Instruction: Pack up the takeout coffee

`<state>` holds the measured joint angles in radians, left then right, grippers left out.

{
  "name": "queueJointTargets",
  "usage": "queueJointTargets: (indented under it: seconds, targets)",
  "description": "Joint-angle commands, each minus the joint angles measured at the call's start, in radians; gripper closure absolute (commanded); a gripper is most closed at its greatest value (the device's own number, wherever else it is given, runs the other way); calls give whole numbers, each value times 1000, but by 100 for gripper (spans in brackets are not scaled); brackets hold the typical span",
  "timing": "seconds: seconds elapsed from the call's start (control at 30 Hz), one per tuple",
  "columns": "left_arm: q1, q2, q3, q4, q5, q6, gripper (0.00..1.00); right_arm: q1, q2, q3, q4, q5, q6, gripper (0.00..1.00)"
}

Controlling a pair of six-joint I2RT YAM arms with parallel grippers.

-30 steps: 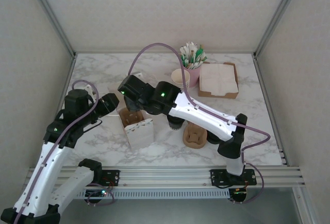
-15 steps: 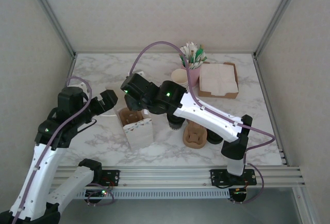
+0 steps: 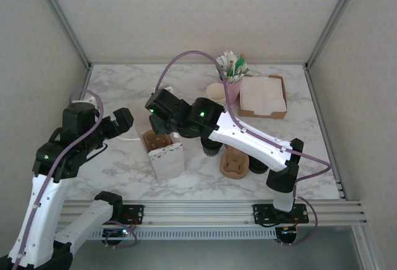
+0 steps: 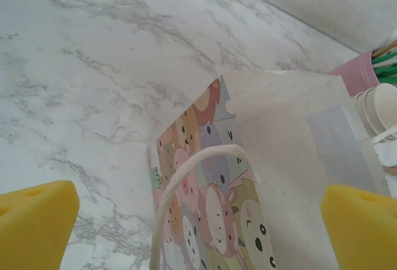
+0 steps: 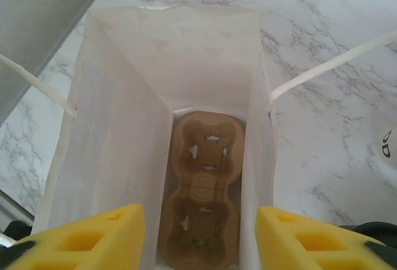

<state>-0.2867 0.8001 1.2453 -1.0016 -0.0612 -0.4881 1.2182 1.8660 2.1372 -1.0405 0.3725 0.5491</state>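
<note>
- Roughly halfway, judging by the layout: container made ready, coffee itself not yet packed.
- Far left: left gripper (image 3: pixel 121 121) hanging off the left side of the white paper bag (image 3: pixel 166 158), apart from it. Fingers (image 4: pixel 34 220) spread wide with nothing between them, facing the bag's cartoon-printed side and its string handle.
- Left of centre: bag upright on the marble table (image 3: pixel 198 180), mouth open. Brown pulp carrier (image 5: pixel 201 189) lying flat at its bottom, both sockets empty. Counts as the finished part.
- Just above the bag mouth: right gripper (image 5: pixel 198 236), fingers parted and holding nothing, aimed straight down into the opening.
- Centre right, at the back of the table: a stack of empty cream paper cups, just beside or touching the pink cup of sticks (image 3: pixel 232 84) and well apart from the bag.
- Further right: a second carrier (image 3: pixel 234 162) lying loose on the table nearer the arms, and a napkin tray (image 3: pixel 263 96) behind it beside the pink cup.
- Left to do, by this reading: reach for the dark-lidded coffee cups in the middle of the table, grip them upright, carry them over the bag and lower them into the carrier inside. Probably work for the right gripper, already nearer the cups, though either could go.
</note>
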Motion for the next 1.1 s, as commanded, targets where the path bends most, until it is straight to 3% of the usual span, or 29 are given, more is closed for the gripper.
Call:
queueJointTargets:
  seconds: [0.0,0.17,0.33,0.67,0.9,1.07]
  targets:
    - [-9,-3,54,-45,-66,20,0,12,-48,-10,-19,13,-16,48]
    - [-9,-21,87,-72,-165,22,0,12,-66,-11,-27,23,-32,46]
    - [-9,-35,100,-95,-186,7,0,12,-75,-10,-39,60,-49,43]
    - [-9,-27,43,-176,30,-40,0,-3,-64,-18,-75,127,-67,38]
    - [-9,-46,-49,-168,40,-66,0,-18,-64,-56,-74,105,-54,37]
    - [-8,-61,-123,-103,112,-106,3,-19,-59,-75,-82,71,-41,37]
